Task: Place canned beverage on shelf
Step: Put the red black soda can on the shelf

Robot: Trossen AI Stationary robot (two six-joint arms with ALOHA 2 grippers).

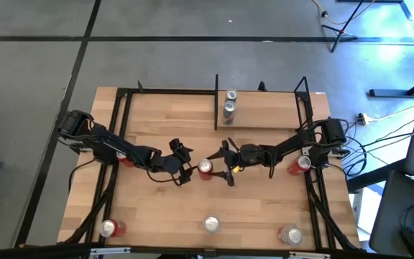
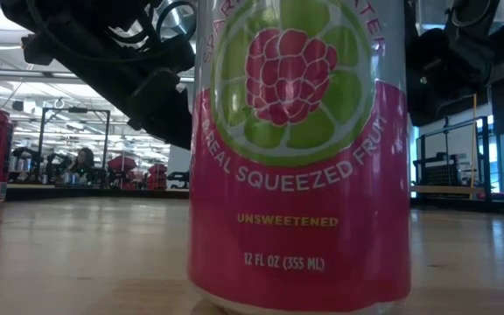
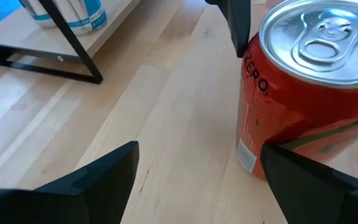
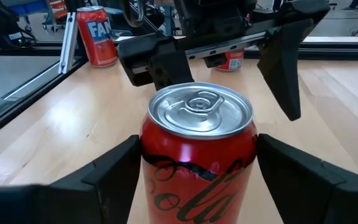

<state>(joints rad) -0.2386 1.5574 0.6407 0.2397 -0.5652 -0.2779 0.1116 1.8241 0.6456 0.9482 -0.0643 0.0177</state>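
Observation:
A red cola can (image 1: 205, 167) stands upright on the tabletop at mid-table, between my two grippers. My right gripper (image 1: 223, 165) is open and comes level from the table's right. Its fingers stand on either side of the can (image 4: 199, 155). My left gripper (image 1: 187, 167) is open on the can's left. The can (image 3: 309, 93) stands just past one of its fingertips. The shelf (image 1: 272, 115), a light plank between black bars at the far edge, holds two cans (image 1: 229, 103) at its left end. My right gripper has one finger (image 4: 114, 171) close against the can's side wall (image 4: 149, 155), and the other finger (image 4: 297, 177) close against the opposite side. I cannot tell whether they touch it. The can stands upright on the table. My left gripper touches nothing that I can see.
Three more cans stand along the near edge (image 1: 110, 229), (image 1: 212, 224), (image 1: 291, 234); the middle one, pink (image 2: 300, 149), fills the low view. A red can stands beside each arm (image 1: 125, 160), (image 1: 300, 164). A black frame (image 1: 121, 122) borders the table.

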